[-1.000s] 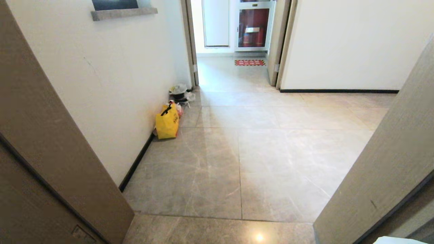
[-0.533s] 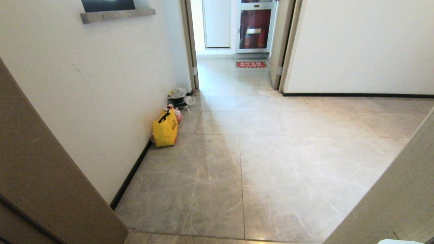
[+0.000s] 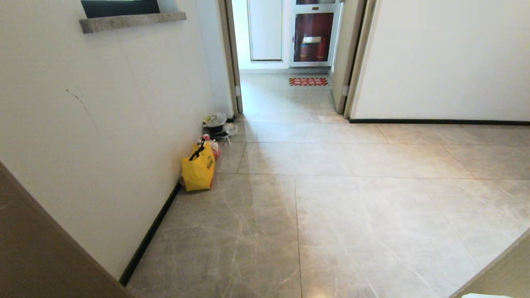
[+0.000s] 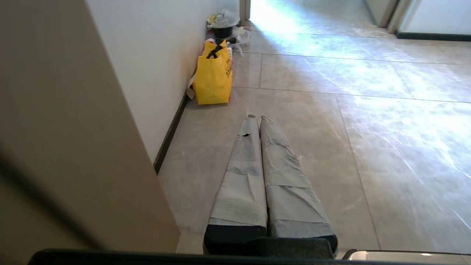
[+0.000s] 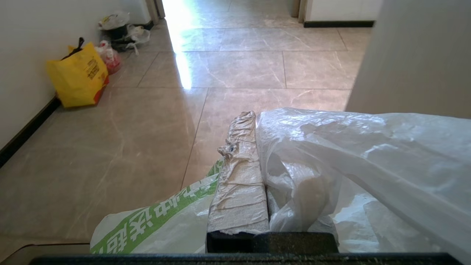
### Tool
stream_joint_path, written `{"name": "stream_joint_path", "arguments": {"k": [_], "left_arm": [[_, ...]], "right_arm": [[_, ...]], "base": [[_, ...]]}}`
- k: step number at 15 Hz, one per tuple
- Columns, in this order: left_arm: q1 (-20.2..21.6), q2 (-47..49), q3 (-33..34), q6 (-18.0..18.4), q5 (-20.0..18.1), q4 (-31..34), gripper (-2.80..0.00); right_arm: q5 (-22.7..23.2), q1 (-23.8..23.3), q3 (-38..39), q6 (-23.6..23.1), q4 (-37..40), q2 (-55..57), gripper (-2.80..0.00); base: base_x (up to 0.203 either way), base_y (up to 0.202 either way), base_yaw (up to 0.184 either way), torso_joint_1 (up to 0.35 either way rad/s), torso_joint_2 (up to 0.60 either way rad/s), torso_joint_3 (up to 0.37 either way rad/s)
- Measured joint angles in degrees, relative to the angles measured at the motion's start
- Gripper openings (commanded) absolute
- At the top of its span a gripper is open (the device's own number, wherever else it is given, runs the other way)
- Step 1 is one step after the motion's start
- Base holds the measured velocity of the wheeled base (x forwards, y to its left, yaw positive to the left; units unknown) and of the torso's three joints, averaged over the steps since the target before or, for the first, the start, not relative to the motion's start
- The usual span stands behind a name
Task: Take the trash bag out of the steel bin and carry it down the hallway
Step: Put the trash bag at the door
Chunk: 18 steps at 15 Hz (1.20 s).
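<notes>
- The hallway (image 3: 352, 215) floor lies wide open ahead, narrowing to the far doorway (image 3: 285, 66), where a drifting base might clip a frame
- The trash bag (image 5: 349, 165) hangs pinched in the clamped right gripper (image 5: 254, 147); filmy plastic might slip or snag the near door edge (image 5: 415, 55)
- The left gripper (image 4: 257, 119) is closed and empty
- The yellow shopping bag (image 3: 198, 167) hugs the left wall

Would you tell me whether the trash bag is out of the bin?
Out: the right gripper is shut on the trash bag above the hallway floor.
</notes>
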Motion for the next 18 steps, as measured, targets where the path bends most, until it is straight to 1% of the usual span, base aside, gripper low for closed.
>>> {"name": "stream_joint_path", "arguments": {"k": [18], "left_arm": [[0.0, 0.0, 0.0, 0.0, 0.0, 0.0, -2.8]], "right_arm": [[0.0, 0.0, 0.0, 0.0, 0.0, 0.0, -2.8]], "base": [[0.194, 0.0, 0.001, 0.002, 0.0, 0.003]]}}
